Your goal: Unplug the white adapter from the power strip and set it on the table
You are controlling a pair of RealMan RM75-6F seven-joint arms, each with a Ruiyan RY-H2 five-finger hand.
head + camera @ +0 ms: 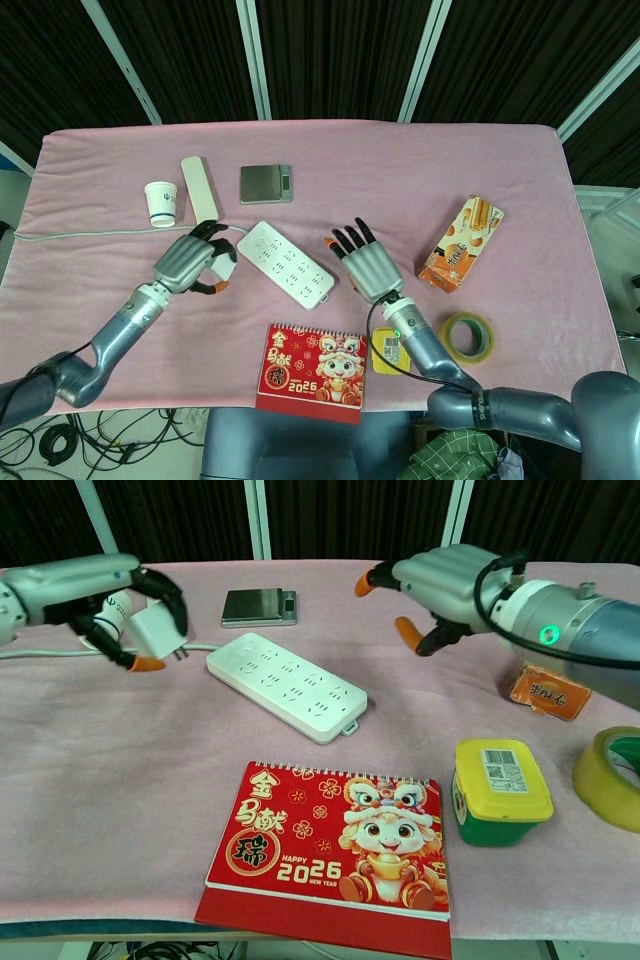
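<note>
The white adapter [153,628] is out of the power strip [286,686] and pinched in my left hand [95,588], held just above the cloth to the left of the strip, its prongs pointing toward the strip. In the head view the left hand [188,262] curls around the adapter [211,257], left of the power strip [286,262]. The strip lies diagonally on the pink cloth with nothing plugged into it. My right hand [365,262] is lifted off the strip on its right side, fingers spread and holding nothing; in the chest view it [440,580] hovers well above the table.
A paper cup [161,203], a white bar [199,189] and a small scale [266,183] sit behind the strip. In front lie a red calendar [313,367] and a yellow-lidded box [390,350]. At right are a snack box [461,242] and a tape roll [466,338]. A cable [80,233] runs left.
</note>
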